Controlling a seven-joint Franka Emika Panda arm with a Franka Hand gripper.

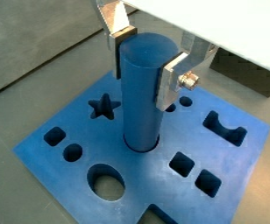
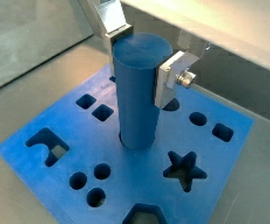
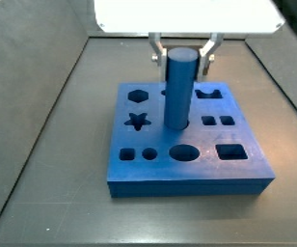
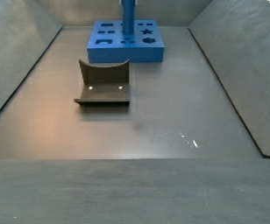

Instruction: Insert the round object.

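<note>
The round object, a long blue cylinder peg (image 1: pixel 141 96), stands upright over the middle of the flat blue block (image 1: pixel 249 149) in both wrist views (image 2: pixel 138 96). My gripper (image 1: pixel 147 66) is shut on the peg near its top, with a pad pressed on each side. In a side view the peg (image 3: pixel 178 92) has its lower end at the block's (image 3: pixel 190 181) top face, behind the large oval hole (image 3: pixel 183 152), which is empty. I cannot tell if the lower end touches the block. In a side view the peg (image 4: pixel 128 17) shows far back; the gripper is cut off above.
The block has several shaped holes, among them a star (image 1: pixel 101 108) and squares (image 1: pixel 182 162). The dark fixture (image 4: pixel 103 83) stands on the floor in front of the block (image 4: pixel 125 54). Grey walls enclose the floor.
</note>
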